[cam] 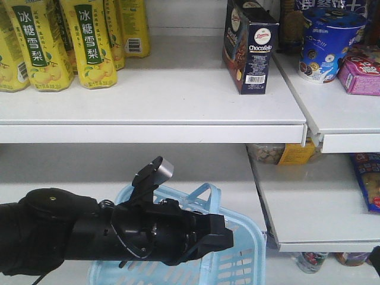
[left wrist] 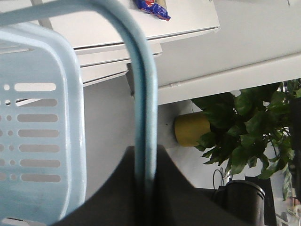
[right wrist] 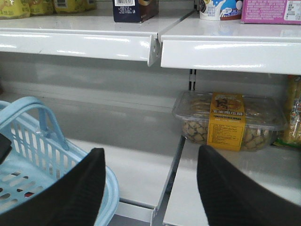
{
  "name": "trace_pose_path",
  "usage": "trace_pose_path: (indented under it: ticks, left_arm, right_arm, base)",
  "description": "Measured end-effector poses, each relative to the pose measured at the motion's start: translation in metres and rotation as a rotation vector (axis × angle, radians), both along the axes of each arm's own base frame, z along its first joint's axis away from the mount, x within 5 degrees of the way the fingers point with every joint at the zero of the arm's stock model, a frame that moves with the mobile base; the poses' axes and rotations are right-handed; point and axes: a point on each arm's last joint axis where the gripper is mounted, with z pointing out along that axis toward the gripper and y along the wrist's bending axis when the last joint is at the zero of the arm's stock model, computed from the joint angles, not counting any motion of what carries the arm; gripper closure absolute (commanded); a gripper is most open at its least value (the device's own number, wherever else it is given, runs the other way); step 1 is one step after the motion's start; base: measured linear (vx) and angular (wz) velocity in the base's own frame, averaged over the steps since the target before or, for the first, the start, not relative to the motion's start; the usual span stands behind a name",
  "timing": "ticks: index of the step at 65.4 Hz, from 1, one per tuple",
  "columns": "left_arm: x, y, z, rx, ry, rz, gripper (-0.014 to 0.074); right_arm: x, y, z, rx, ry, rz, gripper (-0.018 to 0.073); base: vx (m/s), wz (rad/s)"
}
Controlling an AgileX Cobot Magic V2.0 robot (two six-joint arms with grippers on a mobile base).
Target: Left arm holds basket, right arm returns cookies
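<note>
**Cookies on the upper shelf, basket held below**

The cookies [cam: 250, 47] stand upright on the upper shelf [cam: 160, 95], near its right end, left of a blue round tub [cam: 329, 44] and a pink box [cam: 360, 74]. Yellow drink bottles [cam: 89, 41] line the same shelf far to the left of the cookies.

Below the upper shelf, the left arm [cam: 101, 234] reaches across the basket [cam: 237, 261]. In the left wrist view the basket's handle [left wrist: 143, 117] runs down into the dark left gripper [left wrist: 146, 188], whose fingers are closed around it.

The right gripper [right wrist: 150, 188] hovers below the upper shelf with its fingers [right wrist: 80, 188] spread wide and holding nothing. Beyond them a clear tray of biscuits [right wrist: 228, 122] sits on the lower shelf [right wrist: 141, 165], right of the basket.
</note>
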Motion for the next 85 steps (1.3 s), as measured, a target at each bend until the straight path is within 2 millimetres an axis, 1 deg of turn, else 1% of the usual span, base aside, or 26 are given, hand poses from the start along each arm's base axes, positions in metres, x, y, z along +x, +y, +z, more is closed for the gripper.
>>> trace_pose_path:
  ticks: [7,14,21,22,85]
  left_arm:
    - [0.0,0.0,0.0,0.0,0.0,0.0,0.0603]
    - [0.0,0.0,0.0,0.0,0.0,0.0,0.0603]
    - [0.0,0.0,0.0,0.0,0.0,0.0,0.0603]
    - [0.0,0.0,0.0,0.0,0.0,0.0,0.0603]
    - [0.0007,0.0002,-0.0007,0.006,-0.002,0.008,0.0603]
  right_arm:
    - [0.0003,0.0001,-0.0013,-0.001,0.003,0.0,0.0227]
    - [0.0005,0.0002,-0.0016,-0.001,0.002,0.0,0.0375]
    - [0.0006,0.0003,-0.0019,0.0,0.0,0.001,0.0571]
    - [0.0006,0.0003,-0.0019,0.0,0.0,0.001,0.0575]
    - [0.0007,0.0002,-0.0019,0.0,0.0,0.0,0.0568]
  base:
    - [0.0,0.0]
    - [0.0,0.0]
    - [0.0,0.0]
    - [0.0,0.0]
    - [0.0,0.0]
